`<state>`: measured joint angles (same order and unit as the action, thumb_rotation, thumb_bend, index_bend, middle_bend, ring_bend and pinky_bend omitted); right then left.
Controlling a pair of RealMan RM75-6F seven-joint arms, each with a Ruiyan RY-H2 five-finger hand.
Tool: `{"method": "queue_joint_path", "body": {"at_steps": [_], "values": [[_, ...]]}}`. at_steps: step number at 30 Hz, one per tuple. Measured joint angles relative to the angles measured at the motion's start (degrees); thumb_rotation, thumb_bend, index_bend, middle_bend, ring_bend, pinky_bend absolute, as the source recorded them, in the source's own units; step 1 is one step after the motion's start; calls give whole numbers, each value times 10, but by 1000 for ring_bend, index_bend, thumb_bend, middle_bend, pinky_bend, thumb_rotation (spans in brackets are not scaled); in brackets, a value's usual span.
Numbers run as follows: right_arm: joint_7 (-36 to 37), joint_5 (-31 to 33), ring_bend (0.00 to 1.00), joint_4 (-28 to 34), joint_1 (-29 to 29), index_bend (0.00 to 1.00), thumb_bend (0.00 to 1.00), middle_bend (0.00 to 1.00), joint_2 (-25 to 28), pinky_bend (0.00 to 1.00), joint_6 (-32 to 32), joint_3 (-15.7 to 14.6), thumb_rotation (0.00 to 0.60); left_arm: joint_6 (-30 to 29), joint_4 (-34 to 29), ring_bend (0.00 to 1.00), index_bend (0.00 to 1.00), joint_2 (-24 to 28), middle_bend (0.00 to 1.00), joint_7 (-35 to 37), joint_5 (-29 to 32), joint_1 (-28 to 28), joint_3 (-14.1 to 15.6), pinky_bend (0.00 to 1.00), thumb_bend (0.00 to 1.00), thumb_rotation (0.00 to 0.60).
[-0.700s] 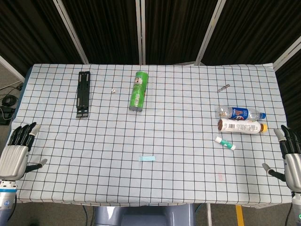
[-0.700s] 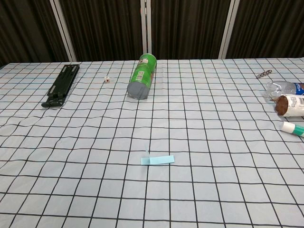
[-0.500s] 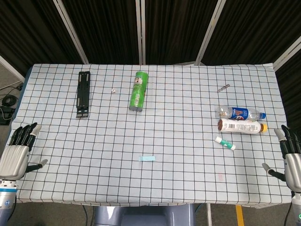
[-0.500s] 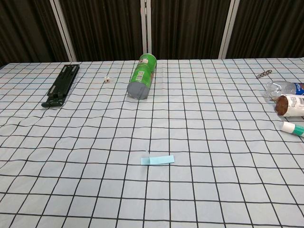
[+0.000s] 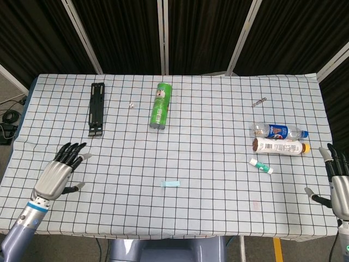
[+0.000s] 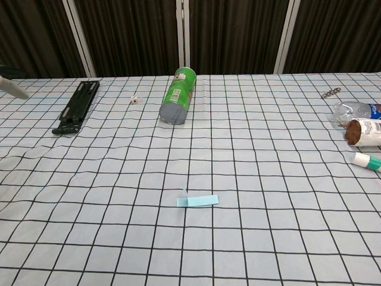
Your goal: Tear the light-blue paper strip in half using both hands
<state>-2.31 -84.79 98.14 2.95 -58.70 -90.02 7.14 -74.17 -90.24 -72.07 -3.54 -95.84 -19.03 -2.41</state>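
a wide bench covered in a pale checked cloth fills the view. the left hand hovers over the near left part of the bench with its fingers spread apart and holding nothing. the right hand sits at the near right edge, fingers also apart and empty. a green can lies on its side toward the far middle, a black rack lies far left, and two bottles lie side by side at the right. the light-blue paper strip lies flat near the front middle of the bench, well apart from both hands.

the likely trouble is the pick-up: the strip is thin and flat on soft cloth, so fingers may bunch the cloth or slide the paper away instead of lifting it. a pinch near one end, not the middle, could give an uneven tear.

compared with the earlier frame, the left hand has come in from the bench's left edge toward the strip and now tilts inward. the right hand has barely shifted. the strip is unmoved.
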Motion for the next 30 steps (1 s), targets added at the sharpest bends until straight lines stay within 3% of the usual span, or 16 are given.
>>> {"method": "queue_joint_path", "body": {"at_steps": [6, 12, 22, 30], "values": [[-8, 20, 0, -9, 5, 0, 0, 0, -4, 0, 10, 8, 600, 76, 74, 0, 364, -67, 0, 25, -89, -126, -9, 0, 360, 600], [-9, 44, 0, -19, 9, 0, 0, 0, -7, 0, 22, 15, 600, 150, 144, 0, 364, -143, 0, 36, -126, -229, -14, 0, 359, 600], [7, 75, 0, -37, 10, 0, 0, 0, -6, 0, 42, 22, 600, 199, 217, 0, 392, -228, 0, 34, -126, -300, -1, 0, 412, 600], [21, 83, 0, -43, 10, 0, 0, 0, -3, 0, 47, 26, 600, 215, 227, 0, 391, -243, 0, 20, -109, -321, 12, 0, 450, 600]]}}
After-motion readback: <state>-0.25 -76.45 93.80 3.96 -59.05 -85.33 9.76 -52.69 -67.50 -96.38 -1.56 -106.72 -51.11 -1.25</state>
